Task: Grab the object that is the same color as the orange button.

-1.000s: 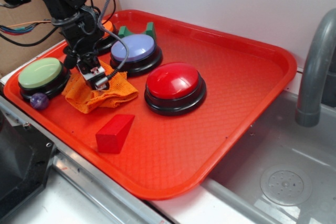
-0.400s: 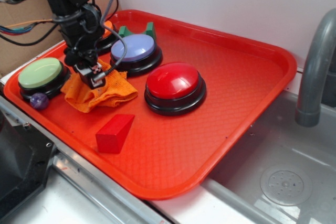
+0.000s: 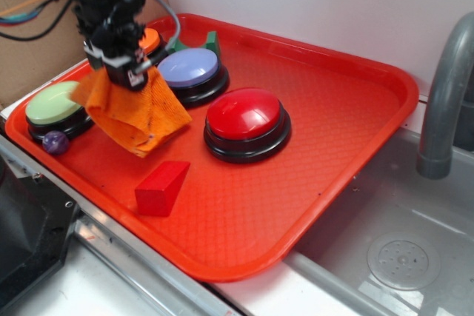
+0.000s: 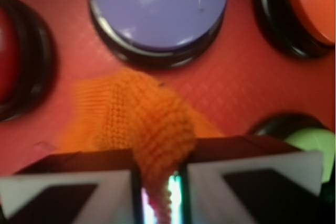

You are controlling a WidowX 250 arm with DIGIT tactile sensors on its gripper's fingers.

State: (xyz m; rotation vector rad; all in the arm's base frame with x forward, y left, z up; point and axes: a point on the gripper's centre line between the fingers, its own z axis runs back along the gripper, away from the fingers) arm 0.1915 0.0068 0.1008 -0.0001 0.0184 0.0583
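Exterior view first: our hand (image 3: 127, 70) is clamped on the orange rag (image 3: 133, 112), which hangs off the red tray (image 3: 355, 109) in a droopy fold, bottom corner dangling above the tray floor near the red wedge block (image 3: 161, 187). The orange button (image 3: 151, 37) peeks out just behind the hand, so the color match checks out. Green button (image 3: 53, 103), purple button (image 3: 189, 68) and big red button (image 3: 244, 115) sit untouched.

Wrist view: the rag (image 4: 142, 124) is pinched between the jaws, with cloth bulging out in front, and the purple button (image 4: 157, 9) and orange button (image 4: 311, 3) are below. It's a bit blurry though.

We'd say the grab itself is basically done. Next we just need to keep the squeeze firm, since only a bunched edge seems held.
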